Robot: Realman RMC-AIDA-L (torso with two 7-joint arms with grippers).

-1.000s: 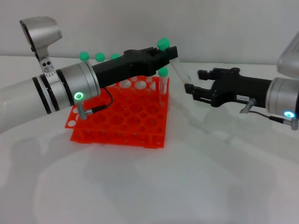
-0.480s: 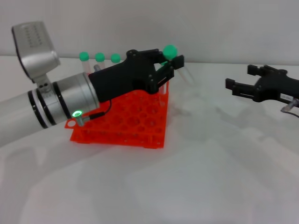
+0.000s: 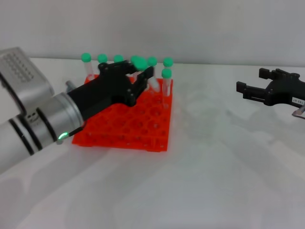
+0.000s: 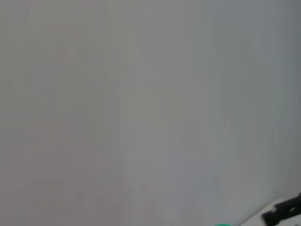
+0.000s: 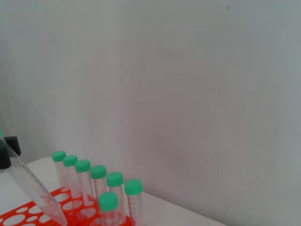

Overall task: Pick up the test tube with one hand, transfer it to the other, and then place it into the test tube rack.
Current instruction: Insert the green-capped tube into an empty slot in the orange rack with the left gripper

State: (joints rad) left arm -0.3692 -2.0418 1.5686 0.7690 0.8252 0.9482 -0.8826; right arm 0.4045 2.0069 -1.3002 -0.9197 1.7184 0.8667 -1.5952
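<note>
My left gripper [image 3: 141,83], large and black with a silver wrist, is shut on the test tube [image 3: 153,85]. It holds the tube tilted over the back part of the orange-red rack [image 3: 119,129], green cap [image 3: 138,61] up and tip pointing down toward the rack's holes. The right wrist view shows the tilted tube [image 5: 33,188] with its tip just above the rack [image 5: 23,215]. My slim black right gripper [image 3: 251,81] is open and empty, far to the right of the rack above the table.
Several green-capped tubes [image 3: 102,58] stand in the rack's back row, and one more [image 3: 166,74] stands at the back right corner. They also show in the right wrist view [image 5: 99,172]. A white wall stands behind the white table [image 3: 214,181].
My left gripper has carried the tube left and down over the rack and tilted it more upright. My right gripper has drawn away from the tube to the far right.
</note>
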